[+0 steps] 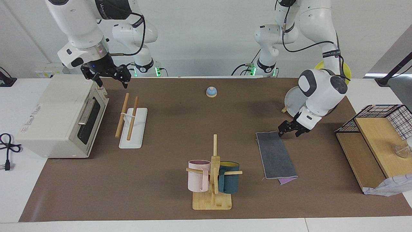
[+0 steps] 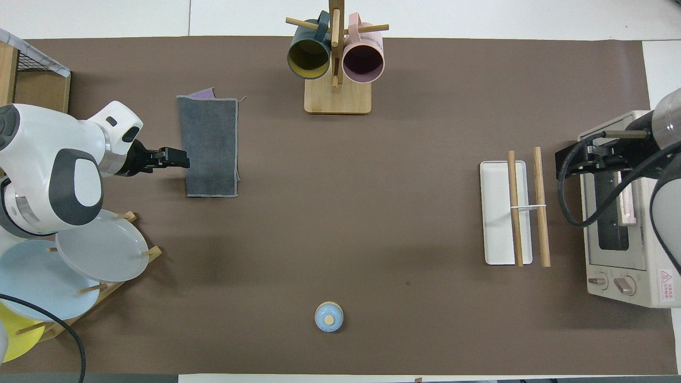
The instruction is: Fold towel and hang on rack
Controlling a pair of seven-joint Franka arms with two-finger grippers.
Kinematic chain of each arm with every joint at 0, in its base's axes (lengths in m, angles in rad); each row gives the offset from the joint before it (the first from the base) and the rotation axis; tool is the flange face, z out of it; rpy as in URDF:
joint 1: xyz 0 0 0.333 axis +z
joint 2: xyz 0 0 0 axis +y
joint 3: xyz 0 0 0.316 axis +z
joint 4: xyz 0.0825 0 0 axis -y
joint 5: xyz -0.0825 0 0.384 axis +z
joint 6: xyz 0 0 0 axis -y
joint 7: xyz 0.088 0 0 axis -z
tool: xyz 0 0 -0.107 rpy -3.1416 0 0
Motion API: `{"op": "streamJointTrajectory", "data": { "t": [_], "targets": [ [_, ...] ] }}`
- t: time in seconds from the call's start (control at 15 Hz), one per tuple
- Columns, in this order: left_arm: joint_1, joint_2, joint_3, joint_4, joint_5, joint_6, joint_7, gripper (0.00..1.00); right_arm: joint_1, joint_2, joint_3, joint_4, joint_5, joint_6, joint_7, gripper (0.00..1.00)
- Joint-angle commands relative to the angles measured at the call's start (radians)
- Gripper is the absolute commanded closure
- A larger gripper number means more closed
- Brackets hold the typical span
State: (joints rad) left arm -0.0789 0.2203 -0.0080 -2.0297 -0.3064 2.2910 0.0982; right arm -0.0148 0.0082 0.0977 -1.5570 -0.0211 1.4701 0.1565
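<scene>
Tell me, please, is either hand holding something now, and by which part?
Nothing is held. The left hand is open at the edge of the folded towel, which lies flat on the table. The right hand waits open over the oven.

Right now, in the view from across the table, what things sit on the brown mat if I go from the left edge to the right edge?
Toaster oven → rack → mug tree with pink mug then dark blue mug → towel → wooden shelf. The small blue bell sits level with the mug tree, so I leave it out.

The table (image 1: 161, 199) carries towel (image 1: 276, 155), rack (image 1: 133, 127), mug tree (image 1: 212, 180), oven (image 1: 61, 117).
</scene>
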Motion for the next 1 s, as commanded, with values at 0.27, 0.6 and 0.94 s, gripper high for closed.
{"op": "streamJointTrajectory", "data": {
  "t": [0.27,0.6,0.94],
  "targets": [
    [-0.018,0.088,-0.010,0.005,-0.091,0.067,0.051,0.05,-0.008,-0.016,0.008,-0.015,0.018,-0.002,0.001,0.00],
    [-0.018,0.102,-0.010,0.006,-0.092,0.070,0.052,0.39,-0.008,-0.016,0.008,-0.015,0.018,-0.004,0.001,0.00],
    [-0.018,0.154,-0.010,0.063,-0.097,0.079,0.057,0.44,-0.008,-0.016,0.008,-0.015,0.018,-0.004,0.003,0.00]
  ]
}}
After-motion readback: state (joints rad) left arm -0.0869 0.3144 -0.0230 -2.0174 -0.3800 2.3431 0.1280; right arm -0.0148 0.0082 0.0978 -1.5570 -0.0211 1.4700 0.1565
